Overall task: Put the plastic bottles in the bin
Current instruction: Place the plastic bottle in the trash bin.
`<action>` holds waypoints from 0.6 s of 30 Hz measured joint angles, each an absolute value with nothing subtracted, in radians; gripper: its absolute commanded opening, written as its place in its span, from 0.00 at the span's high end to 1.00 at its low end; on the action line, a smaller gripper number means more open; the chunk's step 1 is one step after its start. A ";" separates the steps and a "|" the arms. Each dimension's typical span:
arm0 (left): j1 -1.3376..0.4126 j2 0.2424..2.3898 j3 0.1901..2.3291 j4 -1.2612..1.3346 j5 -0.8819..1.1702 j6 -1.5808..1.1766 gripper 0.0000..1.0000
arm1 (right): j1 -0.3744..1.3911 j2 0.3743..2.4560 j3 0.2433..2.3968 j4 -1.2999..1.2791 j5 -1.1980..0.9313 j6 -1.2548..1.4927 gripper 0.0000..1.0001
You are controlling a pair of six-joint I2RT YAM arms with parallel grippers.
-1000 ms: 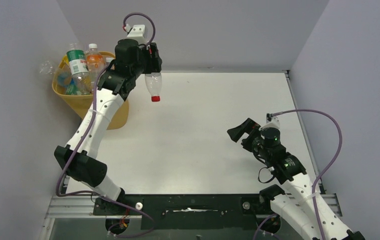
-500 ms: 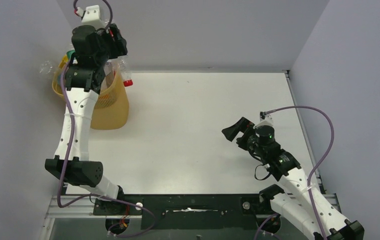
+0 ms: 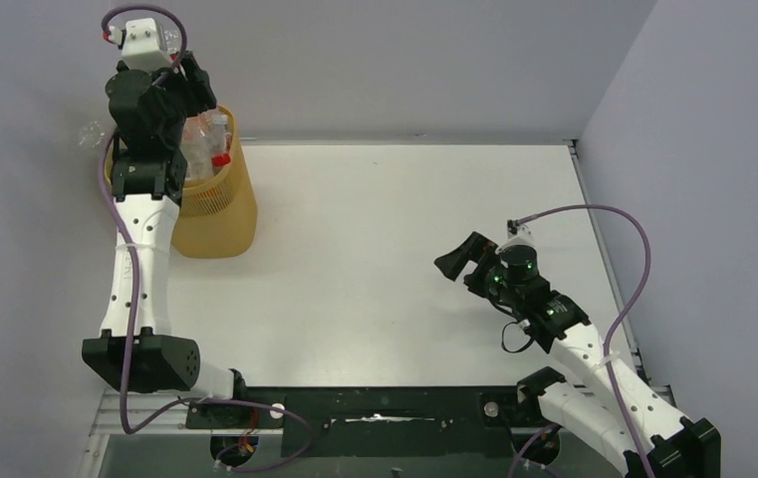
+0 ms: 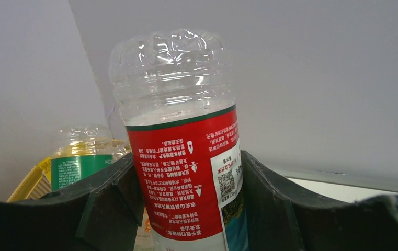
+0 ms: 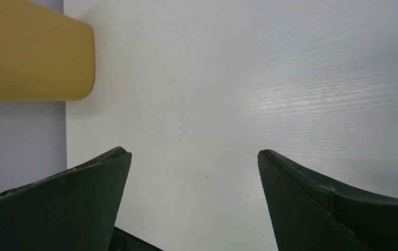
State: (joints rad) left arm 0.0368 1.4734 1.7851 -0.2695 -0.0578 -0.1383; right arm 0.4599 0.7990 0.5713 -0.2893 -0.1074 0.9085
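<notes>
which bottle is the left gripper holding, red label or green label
The red-labelled bottle, clamped in the left gripper; the green-labelled bottle sits loose behind it.

White bench (image 3: pixel 384 259), matte with faint wood-like grain, one yellow-orange bin (image 3: pixel 220 211) standing upright on it, upper left of the frame, at the bench's left edge

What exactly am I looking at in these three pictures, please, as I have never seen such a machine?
These are two robot arms, the left arm and the right arm, bolted at the near edge of the table. The wide picture comes from a fixed camera above and behind them. The other two come from a small camera on each wrist, so each shows its own black tool. The left tool grips a clear bottle with a red label above the yellow bin, which already holds a green-labelled bottle. The right tool is open and holds nothing.
</notes>
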 measured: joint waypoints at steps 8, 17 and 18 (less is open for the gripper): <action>0.052 1.407 1.540 -0.059 -0.069 -0.081 0.50 | 0.465 0.827 0.571 -0.278 -0.116 0.908 0.02; 0.108 1.375 1.447 0.085 -0.070 -0.073 0.50 | 0.480 0.851 0.571 -0.262 -0.122 0.909 0.02; 0.112 1.374 1.447 0.097 -0.069 -0.073 0.50 | 0.480 0.851 0.571 -0.261 -0.123 0.909 0.02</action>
